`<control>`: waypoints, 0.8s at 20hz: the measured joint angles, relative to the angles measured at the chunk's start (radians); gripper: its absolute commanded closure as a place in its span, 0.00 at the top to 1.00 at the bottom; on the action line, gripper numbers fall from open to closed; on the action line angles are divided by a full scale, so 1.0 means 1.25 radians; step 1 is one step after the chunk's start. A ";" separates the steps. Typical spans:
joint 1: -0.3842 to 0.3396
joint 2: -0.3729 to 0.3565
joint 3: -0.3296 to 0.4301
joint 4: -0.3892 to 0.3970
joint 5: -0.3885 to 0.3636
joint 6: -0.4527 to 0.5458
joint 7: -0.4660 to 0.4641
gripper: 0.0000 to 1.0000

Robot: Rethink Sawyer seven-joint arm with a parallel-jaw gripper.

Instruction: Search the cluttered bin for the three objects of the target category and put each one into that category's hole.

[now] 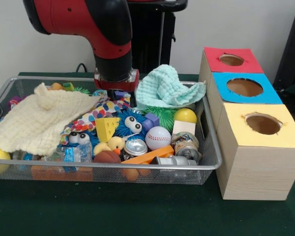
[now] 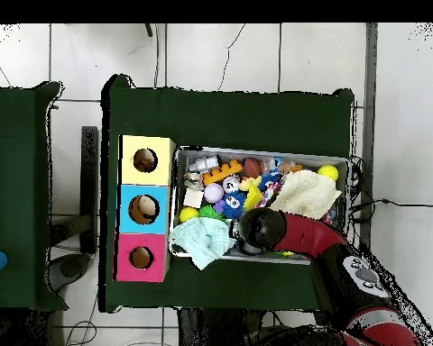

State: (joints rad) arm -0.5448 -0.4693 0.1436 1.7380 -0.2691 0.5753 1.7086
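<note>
The wire mesh bin (image 1: 212,164) is full of toys. The mint-green waffle cloth (image 1: 167,88) lies bunched at the bin's far right, partly over the rim; it also shows in the overhead view (image 2: 202,240). The cream waffle cloth (image 1: 42,120) is spread over the left part, and shows in the overhead view (image 2: 306,192). The white dotted cloth (image 1: 96,117) lies crumpled between them. My gripper (image 1: 116,91) is lowered into the bin just left of the mint cloth and behind the dotted cloth, its lower end hidden in the clutter. The yellow-topped box's hole (image 1: 263,124) is empty.
A blue-topped box (image 1: 246,87) and a red-topped box (image 1: 231,60) stand behind the yellow one, right of the bin. The bin also holds a baseball (image 1: 158,137), a yellow ball (image 1: 185,115), a cheese wedge (image 1: 107,128), a fuzzy blue toy with eyes (image 1: 130,123) and cans.
</note>
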 measured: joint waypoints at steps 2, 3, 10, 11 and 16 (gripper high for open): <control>0.002 -0.001 0.000 0.000 -0.002 0.000 0.000 0.00; 0.004 -0.002 0.000 0.000 -0.002 0.000 0.000 0.00; 0.030 -0.016 -0.009 0.000 -0.004 0.000 0.000 0.00; 0.033 -0.017 -0.011 0.000 -0.004 0.000 0.000 0.00; 0.034 -0.023 -0.010 0.003 -0.004 -0.001 0.000 0.00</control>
State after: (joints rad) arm -0.5025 -0.4981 0.1308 1.7413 -0.2742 0.5745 1.7086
